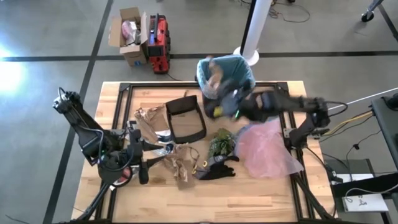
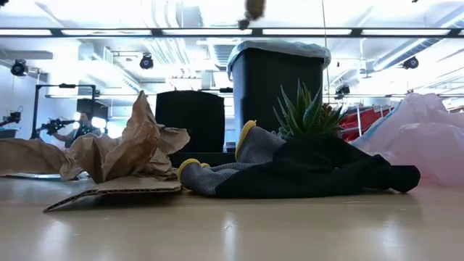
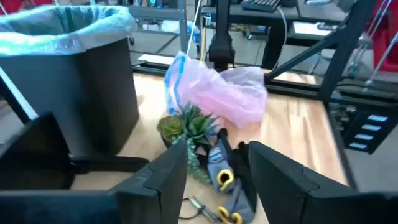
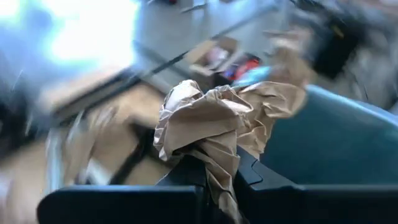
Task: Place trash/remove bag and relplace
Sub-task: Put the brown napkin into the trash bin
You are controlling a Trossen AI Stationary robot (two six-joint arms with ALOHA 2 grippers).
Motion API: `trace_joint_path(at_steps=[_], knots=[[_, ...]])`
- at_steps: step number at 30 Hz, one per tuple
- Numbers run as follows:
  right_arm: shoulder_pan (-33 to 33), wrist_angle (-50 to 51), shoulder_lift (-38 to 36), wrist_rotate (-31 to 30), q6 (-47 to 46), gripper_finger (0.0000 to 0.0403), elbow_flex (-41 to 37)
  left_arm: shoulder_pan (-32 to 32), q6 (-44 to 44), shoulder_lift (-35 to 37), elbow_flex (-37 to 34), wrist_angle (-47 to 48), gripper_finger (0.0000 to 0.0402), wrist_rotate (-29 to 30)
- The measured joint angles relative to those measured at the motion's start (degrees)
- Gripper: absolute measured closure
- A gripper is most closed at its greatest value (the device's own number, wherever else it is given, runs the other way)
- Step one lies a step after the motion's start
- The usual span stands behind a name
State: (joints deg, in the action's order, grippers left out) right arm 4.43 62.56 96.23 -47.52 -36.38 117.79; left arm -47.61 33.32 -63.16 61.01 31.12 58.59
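A black bin point(image 1: 225, 76) lined with the teal-blue bag point(image 3: 68, 28) stands at the table's far middle. My right gripper point(image 4: 214, 171) is raised over the bin's near rim, shut on a piece of trash, a crumpled brown paper point(image 4: 211, 118), also seen as crumpled brown paper point(image 1: 214, 74) from above. More brown paper trash point(image 1: 180, 163) lies on the table at left of centre. At the left, my left gripper point(image 3: 214, 165) hovers above the table, open with nothing between its fingers. My right gripper pinches the crumpled brown paper by its lower bunched part point(image 4: 219, 163) between its two fingers. The paper stands up past the fingertips in a loose wad, lifted clear of the table, over the teal-lined bin's opening.
The bin's black lid frame lies with its flap raised at mid-table. A green plant tuft point(image 1: 222, 142), a black-and-yellow glove point(image 1: 214, 168) and a pink plastic bag point(image 1: 264, 147) lie to the right of centre. Another brown paper piece point(image 1: 149, 118) lies left of the black lid frame.
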Motion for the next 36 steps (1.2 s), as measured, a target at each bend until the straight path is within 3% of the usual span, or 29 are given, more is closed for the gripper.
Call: trace_joint_path(at_steps=[3,8,19,26,36], knots=[[-6.8,1.8,-1.4,4.5,-11.5,0.0393,0.1,0.2,-1.8,-0.5,0.0,0.9,0.0233,0.0],[-15.3,2.2,-0.3,17.0,-16.7,0.0358,-0.1,0.4,-2.9,-1.0,0.0,3.3,0.0226,0.0],[-24.0,1.6,3.1,25.4,-27.2,0.0188,-0.1,0.4,-2.4,-1.5,-0.1,12.7,0.0238,-0.8],[-22.6,1.2,2.4,20.9,-25.8,0.0127,0.3,0.5,-1.7,1.0,-2.5,13.9,0.0247,-1.9],[-9.4,-2.6,1.9,18.6,-13.5,0.0123,2.1,5.0,8.8,4.3,-13.9,9.7,0.023,-17.6]])
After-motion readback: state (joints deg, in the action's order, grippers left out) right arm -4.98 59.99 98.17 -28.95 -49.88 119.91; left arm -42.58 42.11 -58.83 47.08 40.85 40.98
